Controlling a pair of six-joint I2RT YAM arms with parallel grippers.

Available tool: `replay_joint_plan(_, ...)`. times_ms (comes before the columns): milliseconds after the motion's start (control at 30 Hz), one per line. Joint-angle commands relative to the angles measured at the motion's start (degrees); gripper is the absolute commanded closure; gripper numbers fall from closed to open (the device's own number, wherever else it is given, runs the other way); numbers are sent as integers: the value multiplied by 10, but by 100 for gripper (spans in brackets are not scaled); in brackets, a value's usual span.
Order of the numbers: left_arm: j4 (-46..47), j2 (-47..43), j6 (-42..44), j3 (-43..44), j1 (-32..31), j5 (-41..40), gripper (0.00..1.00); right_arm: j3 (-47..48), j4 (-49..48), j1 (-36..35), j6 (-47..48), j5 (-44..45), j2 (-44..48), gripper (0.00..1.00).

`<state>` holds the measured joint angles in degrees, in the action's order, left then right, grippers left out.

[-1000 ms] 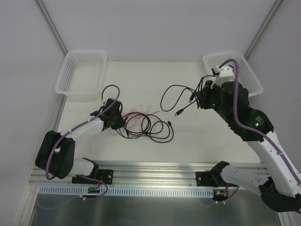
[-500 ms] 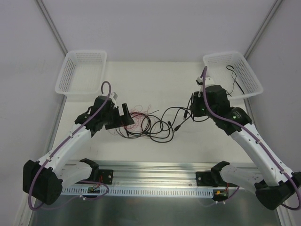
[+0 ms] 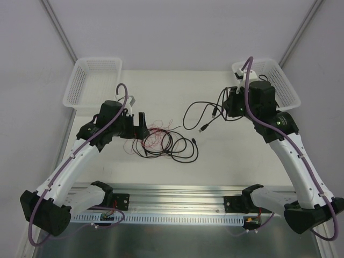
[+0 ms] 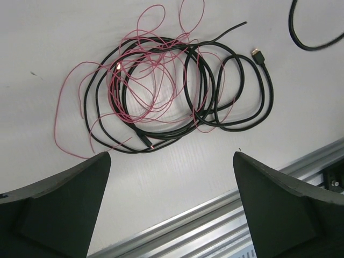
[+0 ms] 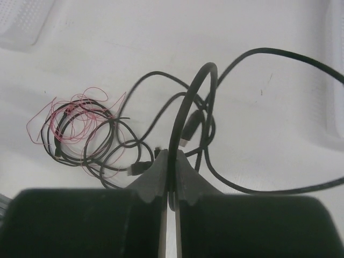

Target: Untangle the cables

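Note:
The cables (image 3: 167, 143) lie in a loose coil mid-table, black cords mixed with thin red wire (image 4: 144, 80). My left gripper (image 3: 141, 127) hovers over the coil's left edge, open wide with nothing between its fingers; in the left wrist view the coil (image 4: 177, 91) lies just beyond the left gripper (image 4: 171, 157). My right gripper (image 3: 229, 110) is raised near the right basket, shut on one black cable (image 5: 189, 102). That cable (image 3: 194, 110) loops down to the table, its plugs (image 3: 205, 129) dangling, apart from the coil (image 5: 80, 131).
A white basket (image 3: 94, 86) stands at the back left and another (image 3: 282, 80) at the back right, partly behind my right arm. An aluminium rail (image 3: 177, 207) runs along the table's near edge.
The left gripper has opened and lifted off the coil's left side. The right arm dipped with its black cable, then came partway back up.

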<state>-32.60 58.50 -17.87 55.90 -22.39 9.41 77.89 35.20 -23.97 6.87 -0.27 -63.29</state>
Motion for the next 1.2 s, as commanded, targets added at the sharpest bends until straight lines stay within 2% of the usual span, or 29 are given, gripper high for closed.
replay_joint_plan(0, -8, 2, 63, 9, 5, -21, 1, 28, -19, 28, 15, 30, -9, 99)
replay_joint_plan(67, 8, 0, 74, -4, 5, -49, 1, 30, -36, 53, 8, 44, -9, 99)
replay_joint_plan(233, 85, -30, 69, -80, 8, -112, 1, 61, -78, 129, 5, -15, -17, 99)
replay_joint_plan(400, 88, -50, 68, -103, 13, -155, 1, 83, -107, 170, 11, 110, -43, 99)
replay_joint_plan(533, 88, -52, 66, -106, 13, -184, 1, 81, -195, 226, -16, 144, -72, 99)
replay_joint_plan(700, 88, -54, 61, -109, 13, -191, 1, 112, -263, 268, -44, 211, -142, 98)
replay_joint_plan(967, 88, -42, 64, -110, 13, -201, 1, 177, -307, 302, -58, 259, -278, 96)
replay_joint_plan(1067, 87, -36, 65, -109, 14, -200, 1, 193, -319, 309, -59, 263, -332, 95)
replay_joint_plan(1167, 88, -30, 68, -109, 13, -200, 1, 229, -312, 316, -67, 235, -396, 88)
